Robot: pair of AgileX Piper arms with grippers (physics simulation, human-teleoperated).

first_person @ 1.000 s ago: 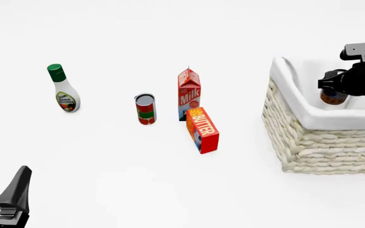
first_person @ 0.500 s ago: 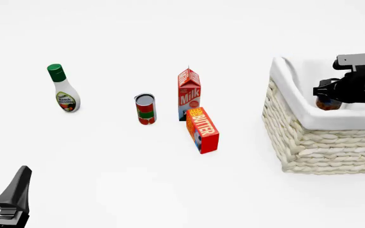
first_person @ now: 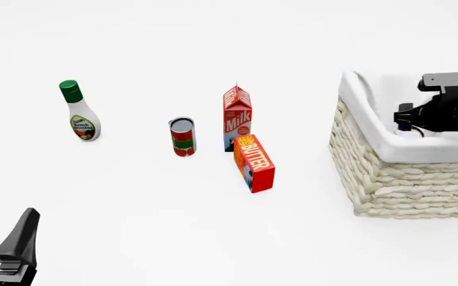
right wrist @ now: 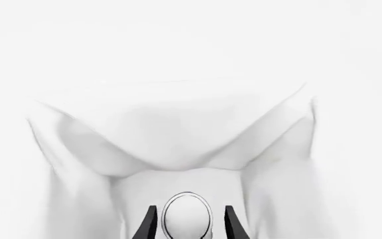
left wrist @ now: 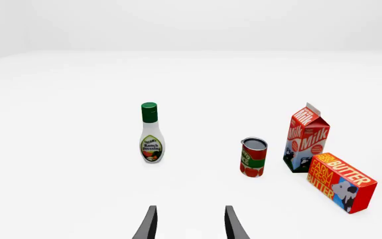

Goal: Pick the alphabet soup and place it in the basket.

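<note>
We had the right gripper (first_person: pixel 405 121) down inside the basket (first_person: pixel 372 128), at the right of the table, w/ the alphabet soup (right wrist: pixel 187 215) btwn its fingers. In the right wrist view the can's silver top showed as an oval directly btwn the two dark fingertips (right wrist: pixel 149 224), the white cloth lining rising on all sides around it. So the can stood upright, long axis vertical, fingers flanking it left and right. In the front view the can itself was hidden behind the basket's near rim and the gripper body.

Whether the jaws were pressing the can or had let go by a hair, we couldn't tell; a thin gap seemed to show each side of the top, but too fine to call.

Our judgement: the next move turned on that one relation. If the can sat on the lining, opening and lifting straight up along its axis should clear it w/o tipping.

The left gripper (left wrist: pixel 189 225) sat parked near-left, jaws apart, holding nothing, well away from the basket.
</note>
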